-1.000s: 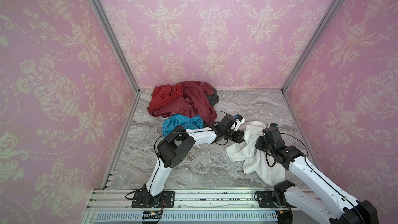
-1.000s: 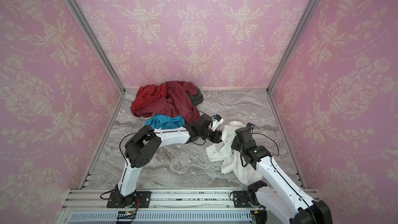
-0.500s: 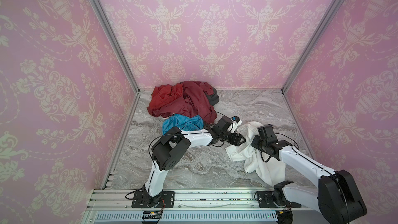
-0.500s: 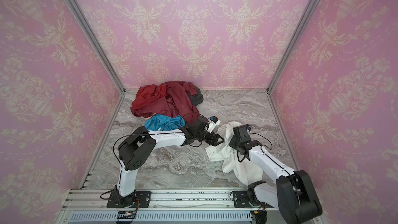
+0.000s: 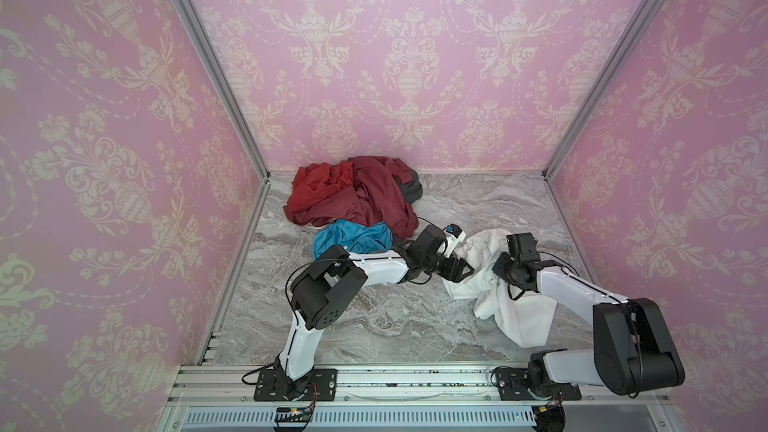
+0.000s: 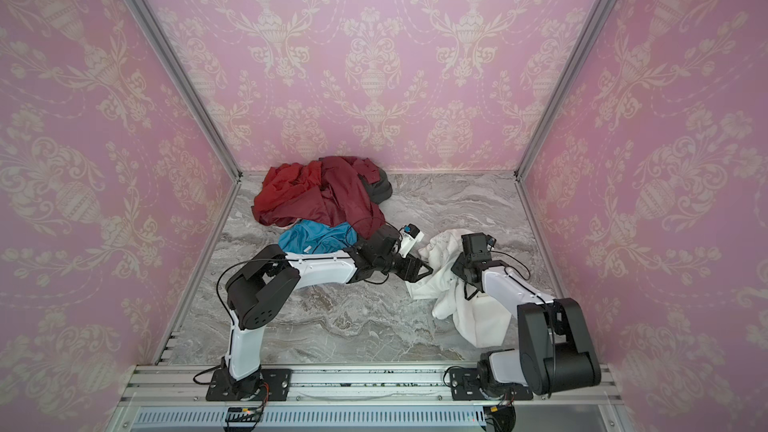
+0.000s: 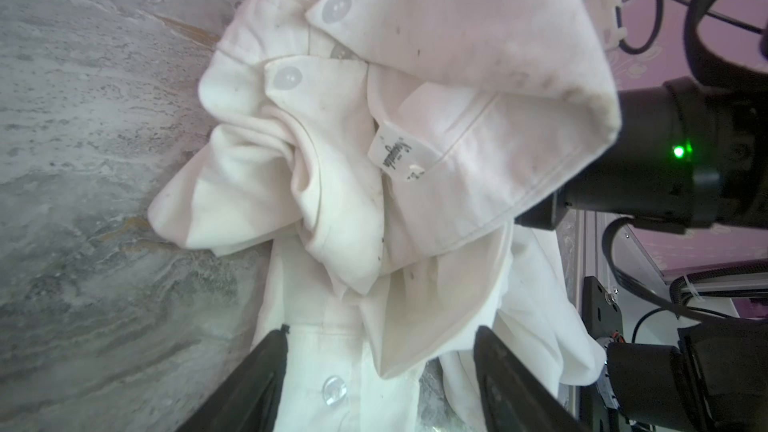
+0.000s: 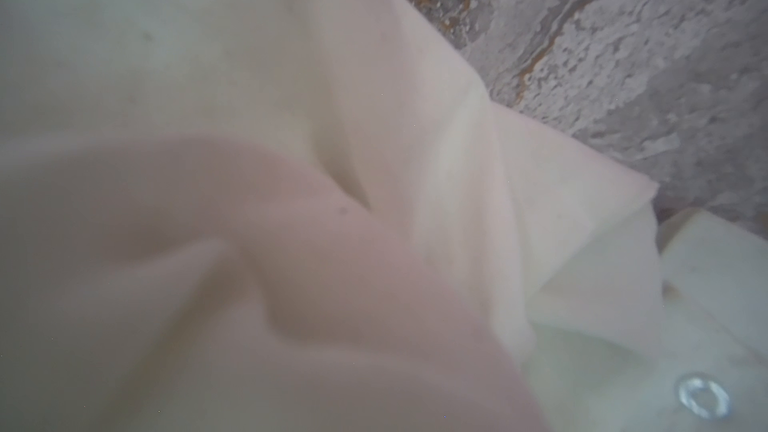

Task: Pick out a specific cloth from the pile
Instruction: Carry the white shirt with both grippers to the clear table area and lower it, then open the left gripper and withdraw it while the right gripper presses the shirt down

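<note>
Two tools meet at the white cloth [image 5: 515, 313] beside the pile [image 5: 353, 197]: the left tool [image 7: 380, 330] straddles it, spread wide; the right tool [image 5: 502, 272] is buried in fabric, so I cannot tell.

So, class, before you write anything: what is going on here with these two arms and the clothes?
Two robot arms are working on the shirt, which lies crumpled on the table, apart from the pile at the back. The left pincer is open, its jaws either side of the buttoned front. The right pincer is pressed into the shirt's folds; whether it grips cannot be seen.
</note>
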`<move>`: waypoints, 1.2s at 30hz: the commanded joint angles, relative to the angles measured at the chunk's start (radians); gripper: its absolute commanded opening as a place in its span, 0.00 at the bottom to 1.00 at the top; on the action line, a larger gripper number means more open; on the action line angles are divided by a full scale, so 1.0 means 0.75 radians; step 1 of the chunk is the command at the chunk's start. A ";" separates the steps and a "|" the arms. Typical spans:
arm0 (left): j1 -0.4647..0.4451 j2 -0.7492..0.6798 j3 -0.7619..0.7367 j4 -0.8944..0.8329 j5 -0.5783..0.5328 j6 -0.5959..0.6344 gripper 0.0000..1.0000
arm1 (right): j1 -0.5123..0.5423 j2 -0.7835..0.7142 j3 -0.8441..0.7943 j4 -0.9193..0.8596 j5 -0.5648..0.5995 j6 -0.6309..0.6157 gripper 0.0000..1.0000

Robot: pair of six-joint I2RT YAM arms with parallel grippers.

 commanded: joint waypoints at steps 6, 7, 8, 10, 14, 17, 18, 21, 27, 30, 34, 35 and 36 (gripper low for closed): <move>0.020 -0.149 -0.025 0.038 -0.029 -0.021 0.75 | -0.224 0.042 0.096 -0.024 -0.047 -0.090 0.22; 0.024 -0.166 -0.030 0.033 -0.037 -0.020 0.75 | -0.250 0.045 0.103 -0.022 -0.053 -0.094 0.22; 0.027 -0.186 -0.034 0.025 -0.046 -0.017 0.75 | -0.275 0.053 0.110 -0.020 -0.057 -0.100 0.22; 0.034 -0.219 -0.042 0.017 -0.053 -0.013 0.75 | -0.320 0.065 0.122 -0.023 -0.068 -0.124 0.23; 0.051 -0.286 -0.073 0.021 -0.074 -0.015 0.75 | -0.391 0.040 0.104 -0.027 -0.073 -0.153 0.24; 0.057 -0.315 -0.090 0.023 -0.085 -0.015 0.75 | -0.415 0.011 0.095 -0.054 -0.037 -0.204 0.25; 0.060 -0.319 -0.091 0.019 -0.089 -0.015 0.75 | -0.424 -0.001 0.089 -0.058 -0.032 -0.208 0.25; 0.066 -0.325 -0.093 0.020 -0.085 -0.025 0.75 | -0.455 -0.035 0.069 -0.068 -0.014 -0.211 0.27; 0.070 -0.327 -0.099 0.045 -0.076 -0.058 0.75 | -0.518 -0.070 0.066 -0.062 0.045 -0.201 0.32; 0.070 -0.333 -0.102 0.045 -0.077 -0.062 0.75 | -0.550 -0.042 0.075 -0.061 0.037 -0.203 0.33; 0.071 -0.344 -0.116 0.041 -0.092 -0.058 0.75 | -0.589 -0.032 0.066 -0.046 0.029 -0.198 0.34; 0.072 -0.345 -0.120 0.039 -0.094 -0.058 0.75 | -0.603 -0.029 0.067 -0.048 0.028 -0.199 0.35; 0.073 -0.346 -0.124 0.041 -0.098 -0.060 0.75 | -0.620 -0.027 0.067 -0.047 0.022 -0.196 0.35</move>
